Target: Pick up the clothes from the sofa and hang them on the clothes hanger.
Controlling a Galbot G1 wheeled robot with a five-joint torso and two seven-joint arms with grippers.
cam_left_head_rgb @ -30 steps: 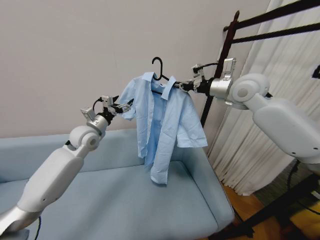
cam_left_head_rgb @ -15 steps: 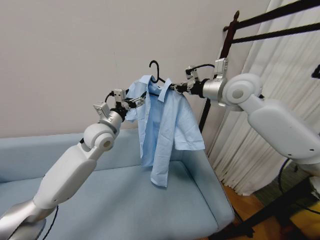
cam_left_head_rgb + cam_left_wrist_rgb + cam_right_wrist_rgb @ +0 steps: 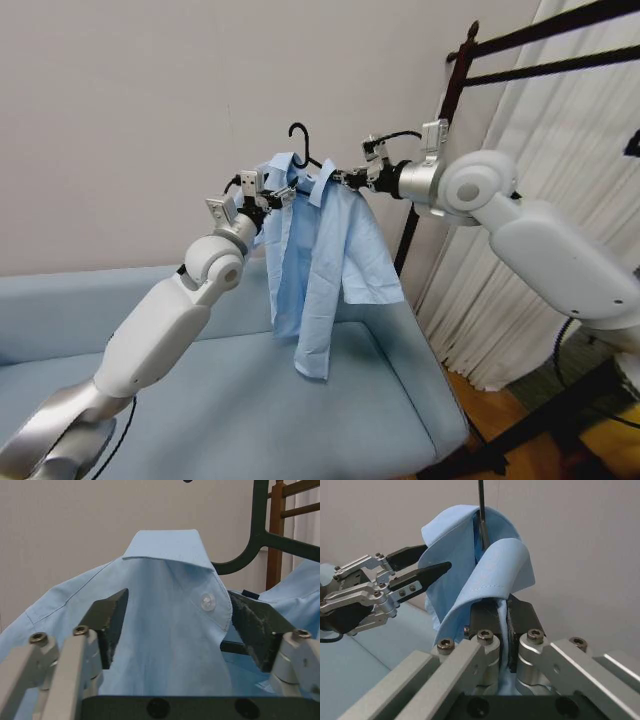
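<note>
You are looking at a living room in a home, or a mock-up of one. A light blue upholstered sofa point(image 3: 250, 400) stands against a plain pale wall point(image 3: 120, 120). Beside its right end, white pleated curtains point(image 3: 480, 330) hang down to a wooden floor point(image 3: 497, 415), and a dark wooden clothes rack point(image 3: 455, 80) with horizontal bars rises in front of them. All of it is domestic furnishing.

Both arms raised, reaching inward toward each other, wrists level; left gripper point(image 3: 268, 193), jaws spread wide; right gripper point(image 3: 346, 180), jaws pinched tight on shirt point(image 3: 322, 262) fabric
</note>
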